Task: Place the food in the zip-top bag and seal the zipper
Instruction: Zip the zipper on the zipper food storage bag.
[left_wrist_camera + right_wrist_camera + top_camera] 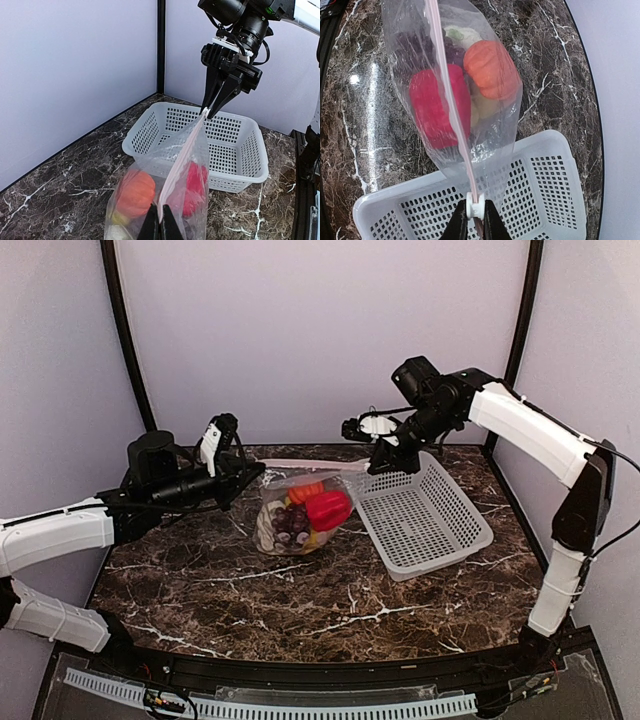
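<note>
Top external view: the left hand (258, 470) and right hand (378, 466) are each clamped on an opposite end of the zipper (315, 465), stretching it taut so that the strip lies straight for sealing. The zip-top bag (285, 538) hangs between them above the tabletop (250, 600), beside the basket (430, 515), with the food (328, 508) already inside. In the wrist views the strip reads as one line, so it is probably closed.

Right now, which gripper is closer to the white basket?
The right one. The right gripper hangs over a corner of the basket, pinching one end of the zipper. The left gripper pinches the other end, with the bag between it and the basket.
</note>
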